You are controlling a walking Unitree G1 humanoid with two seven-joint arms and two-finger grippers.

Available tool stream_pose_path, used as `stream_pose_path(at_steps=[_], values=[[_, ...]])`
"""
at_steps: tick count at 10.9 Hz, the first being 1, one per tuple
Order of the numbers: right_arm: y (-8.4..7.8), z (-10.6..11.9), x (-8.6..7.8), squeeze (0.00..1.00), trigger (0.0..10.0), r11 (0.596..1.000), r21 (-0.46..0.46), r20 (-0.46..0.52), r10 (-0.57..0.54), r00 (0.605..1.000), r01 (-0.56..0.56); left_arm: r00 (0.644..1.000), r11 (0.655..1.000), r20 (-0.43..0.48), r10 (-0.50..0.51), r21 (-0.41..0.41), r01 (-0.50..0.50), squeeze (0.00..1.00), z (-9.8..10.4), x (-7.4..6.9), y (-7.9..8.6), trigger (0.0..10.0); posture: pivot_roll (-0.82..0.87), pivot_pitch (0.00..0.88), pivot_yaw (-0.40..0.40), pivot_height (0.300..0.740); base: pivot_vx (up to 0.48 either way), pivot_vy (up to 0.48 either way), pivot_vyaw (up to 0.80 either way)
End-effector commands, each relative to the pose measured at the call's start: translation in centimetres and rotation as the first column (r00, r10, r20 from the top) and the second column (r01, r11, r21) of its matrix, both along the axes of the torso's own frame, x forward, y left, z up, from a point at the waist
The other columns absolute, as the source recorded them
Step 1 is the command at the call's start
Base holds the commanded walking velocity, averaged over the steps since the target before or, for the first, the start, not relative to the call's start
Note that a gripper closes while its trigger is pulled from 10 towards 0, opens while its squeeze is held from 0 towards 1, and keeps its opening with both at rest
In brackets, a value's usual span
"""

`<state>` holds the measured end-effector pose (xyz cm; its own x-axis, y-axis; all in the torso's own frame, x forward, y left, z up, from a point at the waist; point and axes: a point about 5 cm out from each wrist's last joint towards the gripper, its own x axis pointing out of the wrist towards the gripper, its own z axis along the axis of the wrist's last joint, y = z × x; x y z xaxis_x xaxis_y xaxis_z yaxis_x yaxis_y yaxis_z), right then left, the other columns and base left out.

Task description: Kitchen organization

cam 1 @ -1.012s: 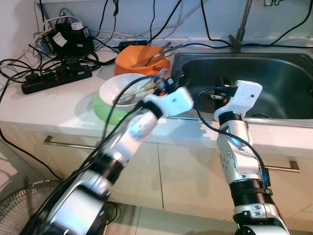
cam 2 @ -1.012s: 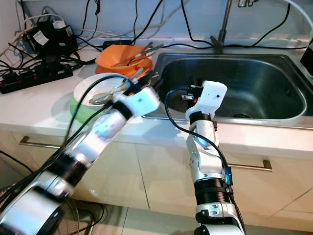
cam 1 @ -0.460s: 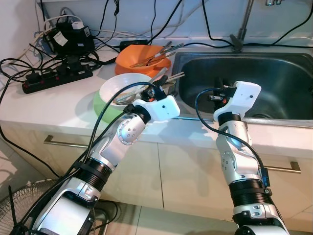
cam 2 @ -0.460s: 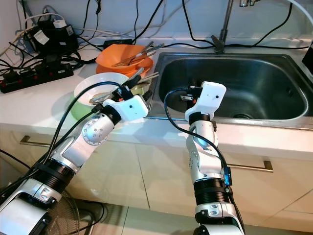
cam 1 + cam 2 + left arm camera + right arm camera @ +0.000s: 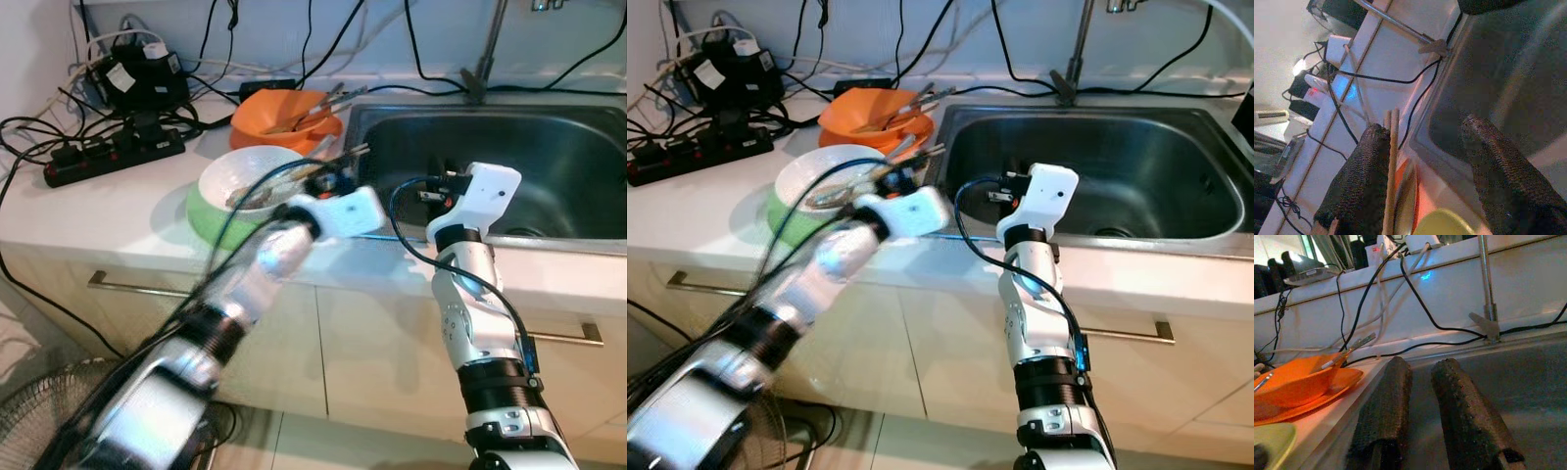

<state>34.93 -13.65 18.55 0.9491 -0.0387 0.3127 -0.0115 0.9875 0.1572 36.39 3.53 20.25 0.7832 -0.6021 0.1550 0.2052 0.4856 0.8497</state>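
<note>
— Looking from the left, what are you seeing on the bench (image 5: 118, 211)?

— I am seeing a power strip (image 5: 113, 157) and a tangle of cables, then a white bowl (image 5: 257, 178) stacked on a green one (image 5: 211, 217), with an orange bowl (image 5: 284, 116) behind it, cutlery lying in both.

— And your arms?

— I am holding my left jaws (image 5: 1425, 171) wide apart, with a pair of chopsticks (image 5: 1391, 166) lying against one finger; whether they are pinched I cannot tell, since that arm is blurring. My right jaws (image 5: 1422, 416) are hovering at the rim of the sink (image 5: 549, 162), slightly parted and holding nothing.

— How far along are you?

— I am judging it barely begun: the bowls and cutlery are sitting unsorted, and the sink is looking bare.
</note>
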Motion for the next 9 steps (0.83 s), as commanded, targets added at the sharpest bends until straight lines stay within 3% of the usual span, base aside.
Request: stream_pose_path(at_steps=[1,3,5,9], values=[[0.3,0.2,0.1,0.00,10.0,1.000,0.001,0.006,0.006,1.000,-0.006,1.000,1.000,0.020,0.017,0.019,-0.017,0.00,0.4,0.3,-0.1,10.0,0.00,0.017,0.112,0.740,0.000,0.000,0.00],[0.2,0.1,-0.1,0.00,10.0,1.000,0.002,0.007,-0.002,1.000,0.002,0.993,0.995,0.066,0.097,0.011,-0.098,0.00,2.0,1.9,-1.0,10.0,0.00,0.022,0.123,0.740,0.000,0.000,0.00],[0.3,0.0,-0.2,0.00,10.0,1.000,0.003,0.006,-0.002,1.000,0.002,0.989,0.992,0.084,0.119,0.020,-0.121,0.00,2.7,2.4,-1.3,10.0,-0.01,0.025,0.127,0.740,0.000,0.000,0.00],[0.3,-0.1,-0.2,0.00,10.0,1.000,0.004,0.003,-0.009,1.000,0.008,0.974,0.963,0.059,0.217,0.153,-0.223,0.00,2.6,3.6,-1.4,10.0,-0.01,0.027,0.134,0.740,0.000,0.000,0.00]])
